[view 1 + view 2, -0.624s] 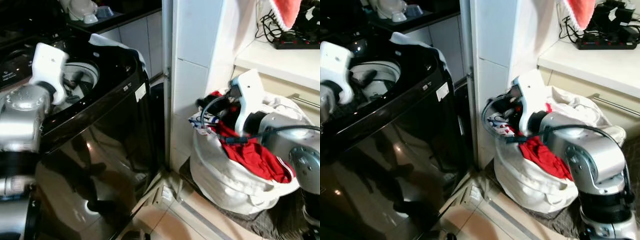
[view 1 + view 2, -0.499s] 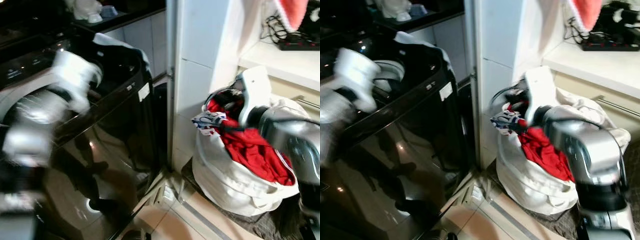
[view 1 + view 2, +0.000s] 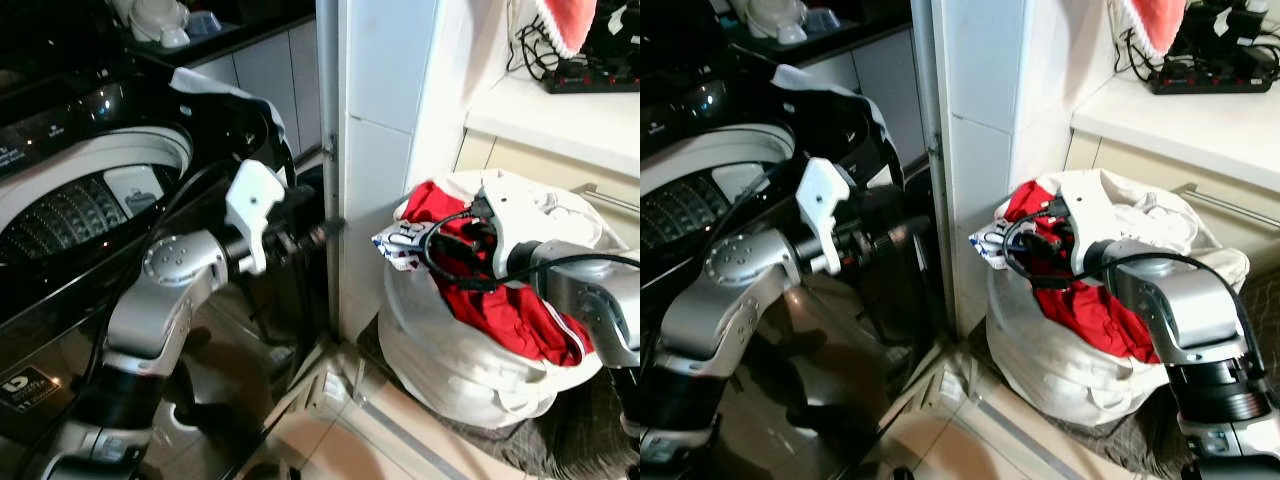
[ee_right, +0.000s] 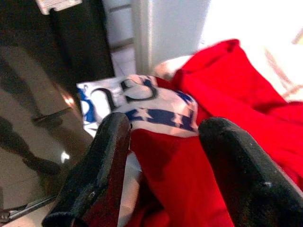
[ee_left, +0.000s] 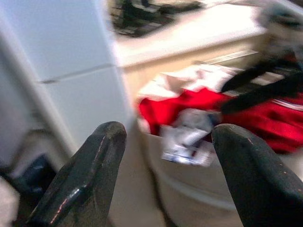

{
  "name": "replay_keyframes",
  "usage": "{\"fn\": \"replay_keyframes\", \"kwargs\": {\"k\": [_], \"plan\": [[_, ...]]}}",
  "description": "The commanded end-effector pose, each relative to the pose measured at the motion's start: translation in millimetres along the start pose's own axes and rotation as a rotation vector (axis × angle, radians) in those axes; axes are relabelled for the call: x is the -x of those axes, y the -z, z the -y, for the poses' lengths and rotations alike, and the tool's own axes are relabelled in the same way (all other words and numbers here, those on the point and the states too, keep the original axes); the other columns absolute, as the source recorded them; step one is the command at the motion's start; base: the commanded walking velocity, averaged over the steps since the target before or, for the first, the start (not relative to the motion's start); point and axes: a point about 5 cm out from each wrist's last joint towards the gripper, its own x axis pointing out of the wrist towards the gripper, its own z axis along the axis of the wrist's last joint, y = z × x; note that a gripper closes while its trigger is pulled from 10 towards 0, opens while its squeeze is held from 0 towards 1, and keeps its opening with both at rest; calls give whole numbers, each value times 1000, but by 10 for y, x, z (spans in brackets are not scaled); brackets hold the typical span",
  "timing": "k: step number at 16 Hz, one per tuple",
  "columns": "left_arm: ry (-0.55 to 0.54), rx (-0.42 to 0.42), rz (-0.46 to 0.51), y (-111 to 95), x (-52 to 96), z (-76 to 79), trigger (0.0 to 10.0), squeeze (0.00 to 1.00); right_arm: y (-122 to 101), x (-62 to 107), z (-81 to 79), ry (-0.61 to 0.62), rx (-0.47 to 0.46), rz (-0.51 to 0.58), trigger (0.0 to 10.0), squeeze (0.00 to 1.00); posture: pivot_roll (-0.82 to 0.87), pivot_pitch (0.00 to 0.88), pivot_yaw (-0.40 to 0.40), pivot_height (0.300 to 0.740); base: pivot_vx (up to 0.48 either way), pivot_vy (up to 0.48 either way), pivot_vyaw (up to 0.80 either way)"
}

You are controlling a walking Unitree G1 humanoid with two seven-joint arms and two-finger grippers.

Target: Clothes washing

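Right gripper [image 4: 161, 156] spread wide over red garment [image 3: 505, 305] in bag [image 3: 450, 365], centre-right, ready to grab. Left gripper [image 5: 168, 156] open, empty, mid-frame.

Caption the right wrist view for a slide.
Right gripper, fingers apart, over the red garment and a blue-and-white printed cloth in the laundry bag, beside the black washer.

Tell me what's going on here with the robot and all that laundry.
The robot is doing laundry. Its right hand, fingers open, sits on the red garment in the white laundry bag beside the wall. Its left hand, also open and holding nothing, reaches toward the bag from in front of the open top-loading washing machine.
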Motion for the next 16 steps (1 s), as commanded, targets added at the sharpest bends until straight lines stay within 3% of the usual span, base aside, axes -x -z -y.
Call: {"fn": "replay_keyframes", "kwargs": {"k": [1,3,4,5,6,9,11,12,16], "plan": [[51,14,-28,31,7,60,10000,0,42,-22,-13,-20,19,-14,10000,1000,8,0,93,740,0,0,0],[94,24,-62,68,25,112,10000,0,96,-56,14,-2,113,-44,10000,1000,8,0,93,740,0,0,0],[99,19,-79,90,30,120,10000,0,157,-98,41,32,216,-80,10000,1000,11,0,91,740,0,0,0],[106,19,-91,102,32,134,10000,0,259,-150,54,42,300,-124,10000,0,11,0,91,740,0,0,0],[118,23,-99,103,32,150,10000,0,347,-197,72,57,331,-150,10000,0,16,0,89,740,0,0,0],[163,39,-115,107,48,197,10000,0,451,-244,130,85,311,-159,10000,0,20,0,87,740,0,0,0],[164,41,-122,126,51,209,10000,0,515,-268,204,121,299,-154,1569,0,19,0,88,740,0,0,0],[165,42,-125,130,50,212,10000,0,536,-278,224,132,291,-151,0,0,19,0,88,740,0,0,0],[172,45,-127,127,53,216,10000,0,574,-307,246,144,281,-143,0,0,16,0,92,740,0,0,0]]}}
